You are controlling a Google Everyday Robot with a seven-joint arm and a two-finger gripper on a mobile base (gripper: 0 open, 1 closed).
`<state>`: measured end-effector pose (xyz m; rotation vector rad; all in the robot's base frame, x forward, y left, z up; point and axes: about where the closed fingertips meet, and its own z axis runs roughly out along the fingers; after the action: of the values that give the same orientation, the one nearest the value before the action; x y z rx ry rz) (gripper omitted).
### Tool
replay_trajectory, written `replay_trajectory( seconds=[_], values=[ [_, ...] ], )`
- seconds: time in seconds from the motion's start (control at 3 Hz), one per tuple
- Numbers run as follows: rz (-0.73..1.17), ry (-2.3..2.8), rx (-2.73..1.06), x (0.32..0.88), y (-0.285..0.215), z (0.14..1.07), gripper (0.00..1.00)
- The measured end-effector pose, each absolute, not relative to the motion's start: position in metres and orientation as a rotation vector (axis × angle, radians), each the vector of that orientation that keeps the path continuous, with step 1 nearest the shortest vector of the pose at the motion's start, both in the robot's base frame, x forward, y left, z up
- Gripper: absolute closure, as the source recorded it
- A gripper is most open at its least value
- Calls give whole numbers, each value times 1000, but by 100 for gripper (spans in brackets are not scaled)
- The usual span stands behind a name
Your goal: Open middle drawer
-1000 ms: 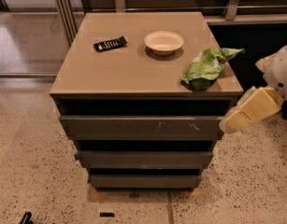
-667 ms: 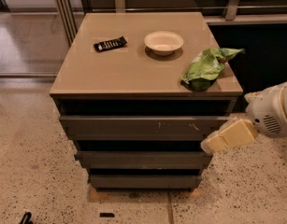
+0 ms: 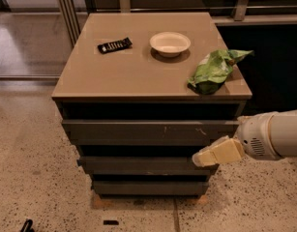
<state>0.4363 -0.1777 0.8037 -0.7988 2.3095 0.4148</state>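
The middle drawer point(image 3: 143, 166) is the plain dark grey-brown front between the wider scratched top front point(image 3: 148, 129) and the narrow bottom front point(image 3: 148, 187). All three fronts look pushed in. My gripper point(image 3: 202, 157), cream-coloured on a white arm point(image 3: 274, 135), reaches in from the right. Its tip is at the right end of the middle drawer's upper edge, in front of the dark gap above it. I cannot tell whether it touches the front.
On the cabinet top point(image 3: 133, 71) lie a black remote-like bar point(image 3: 114, 45), a white bowl point(image 3: 170, 43) and a green chip bag point(image 3: 215, 70) near the right edge. Speckled floor point(image 3: 32, 178) surrounds the cabinet. Metal legs and rails stand behind.
My gripper has moved left and down, from beside the cabinet's right side at top-drawer height to the right end of the middle drawer. The drawers have not moved.
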Motion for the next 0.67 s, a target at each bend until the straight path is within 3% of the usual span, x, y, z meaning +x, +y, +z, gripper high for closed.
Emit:
replay_trajectory(
  seconds=[0.67],
  values=[
    [401,2303,-772,436,-176,800,0]
  ],
)
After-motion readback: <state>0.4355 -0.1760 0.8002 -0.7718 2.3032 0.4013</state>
